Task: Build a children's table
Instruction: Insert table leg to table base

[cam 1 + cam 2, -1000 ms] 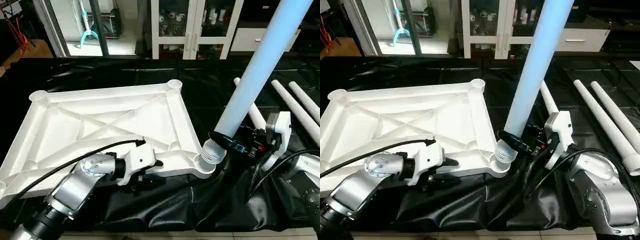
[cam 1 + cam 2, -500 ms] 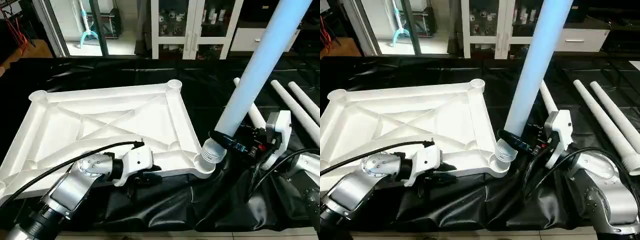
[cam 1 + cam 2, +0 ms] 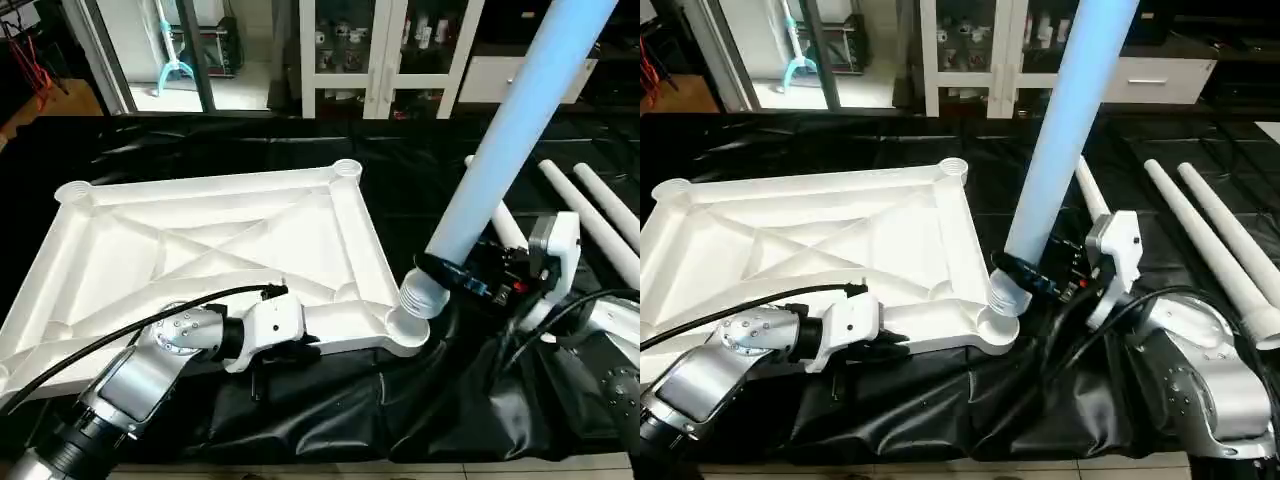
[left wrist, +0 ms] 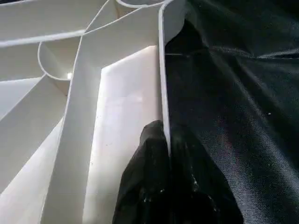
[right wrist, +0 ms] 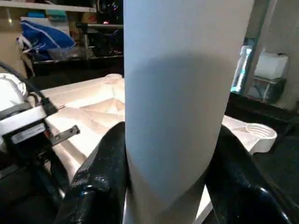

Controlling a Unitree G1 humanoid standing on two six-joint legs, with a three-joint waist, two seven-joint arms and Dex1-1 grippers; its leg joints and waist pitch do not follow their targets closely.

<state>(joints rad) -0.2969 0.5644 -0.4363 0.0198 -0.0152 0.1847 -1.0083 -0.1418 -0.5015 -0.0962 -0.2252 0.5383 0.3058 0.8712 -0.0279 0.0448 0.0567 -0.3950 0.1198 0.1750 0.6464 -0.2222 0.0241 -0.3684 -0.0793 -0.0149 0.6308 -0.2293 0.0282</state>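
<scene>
L claw (image 4: 166, 154) pinches top (image 3: 200, 250) rim; R claw (image 5: 168, 154) clamps leg (image 3: 500, 150). Risk: leg tilted above socket (image 3: 405, 322), could cross-thread/jam.

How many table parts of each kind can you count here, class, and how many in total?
table top: 1
upright leg, held by the right gripper at a corner socket: 1
lying legs on the black sheet: 3
Total: 5 parts, 4 of them legs
</scene>
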